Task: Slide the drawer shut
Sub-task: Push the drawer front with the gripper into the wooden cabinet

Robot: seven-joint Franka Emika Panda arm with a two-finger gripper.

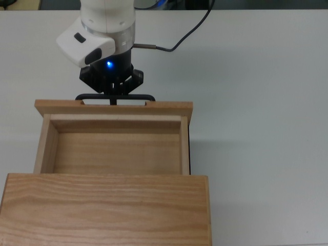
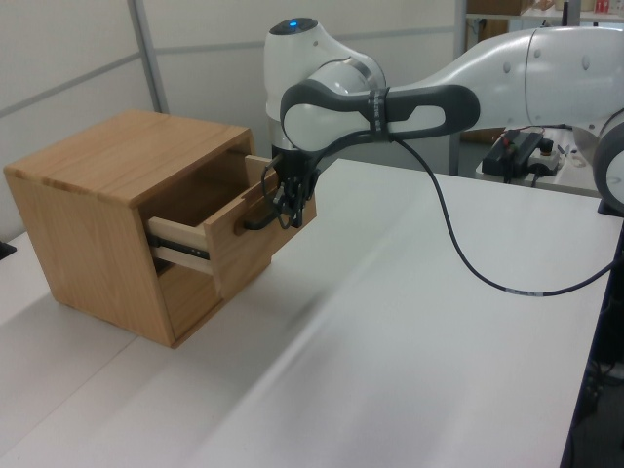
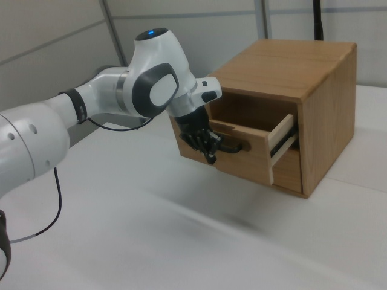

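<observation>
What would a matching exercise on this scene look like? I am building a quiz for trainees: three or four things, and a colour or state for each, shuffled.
Things:
1. drawer
2. handle
3. gripper
4. cable

States:
A. slim black bar on the front panel
B. partly open, inside bare
C. hangs in a loop from the arm
D. pressed against the bar's middle

Pairs: 1-B, 2-A, 3-D, 4-C
</observation>
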